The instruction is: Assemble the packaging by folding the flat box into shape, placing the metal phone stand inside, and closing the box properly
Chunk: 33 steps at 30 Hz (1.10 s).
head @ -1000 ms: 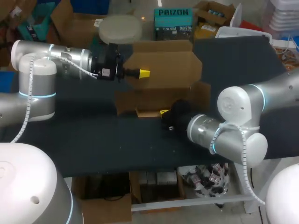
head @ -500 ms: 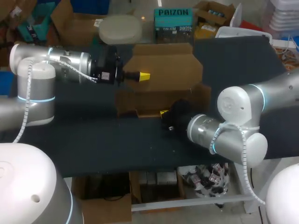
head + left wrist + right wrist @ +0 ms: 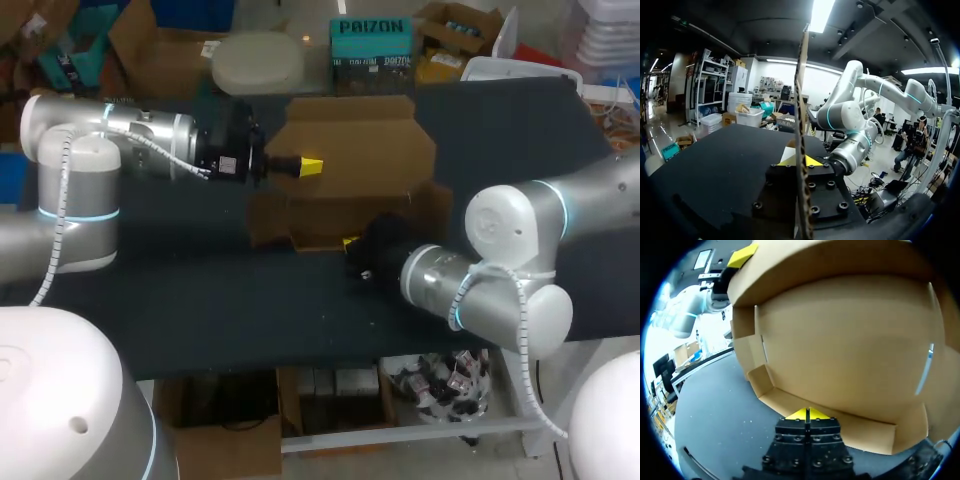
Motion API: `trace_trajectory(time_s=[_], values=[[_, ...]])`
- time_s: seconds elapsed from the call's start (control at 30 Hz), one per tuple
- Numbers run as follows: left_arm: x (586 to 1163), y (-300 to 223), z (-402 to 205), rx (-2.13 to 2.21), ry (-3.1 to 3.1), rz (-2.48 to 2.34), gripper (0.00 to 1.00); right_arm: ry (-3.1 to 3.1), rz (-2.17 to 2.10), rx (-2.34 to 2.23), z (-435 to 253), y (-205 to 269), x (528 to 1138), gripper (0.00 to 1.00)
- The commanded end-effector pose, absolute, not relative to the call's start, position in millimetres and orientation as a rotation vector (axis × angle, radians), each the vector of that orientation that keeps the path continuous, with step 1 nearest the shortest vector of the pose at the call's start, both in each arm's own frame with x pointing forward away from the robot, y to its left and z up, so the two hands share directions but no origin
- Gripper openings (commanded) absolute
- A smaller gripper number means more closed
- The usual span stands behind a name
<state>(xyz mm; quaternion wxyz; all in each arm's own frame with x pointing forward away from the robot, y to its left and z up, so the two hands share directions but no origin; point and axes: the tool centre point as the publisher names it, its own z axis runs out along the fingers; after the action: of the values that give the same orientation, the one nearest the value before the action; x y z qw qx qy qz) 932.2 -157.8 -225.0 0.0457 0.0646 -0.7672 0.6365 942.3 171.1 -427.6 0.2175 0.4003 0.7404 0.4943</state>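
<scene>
Two grippers bracket the box (image 3: 330, 212) in the head view: left gripper (image 3: 310, 163) on the left edge of its upright lid (image 3: 365, 145), right gripper (image 3: 352, 241) at its low front wall (image 3: 318, 241). Left wrist view: fingers clamped on the lid, seen edge-on, its long axis running straight away from them. Right wrist view: tips pressed together, front wall just ahead.
</scene>
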Motion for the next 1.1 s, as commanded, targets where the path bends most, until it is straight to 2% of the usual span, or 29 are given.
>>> trace_trajectory(time_s=[0.03,1.1], values=[[932.1,-156.3,-227.9,0.198,-2.347,1.936,0.0,2.045,1.375,1.106,-434.6,171.8,942.6,0.0],[937.2,-154.7,-227.7,0.225,-2.335,1.968,0.0,2.045,1.375,1.106,-434.6,171.8,942.6,0.0]])
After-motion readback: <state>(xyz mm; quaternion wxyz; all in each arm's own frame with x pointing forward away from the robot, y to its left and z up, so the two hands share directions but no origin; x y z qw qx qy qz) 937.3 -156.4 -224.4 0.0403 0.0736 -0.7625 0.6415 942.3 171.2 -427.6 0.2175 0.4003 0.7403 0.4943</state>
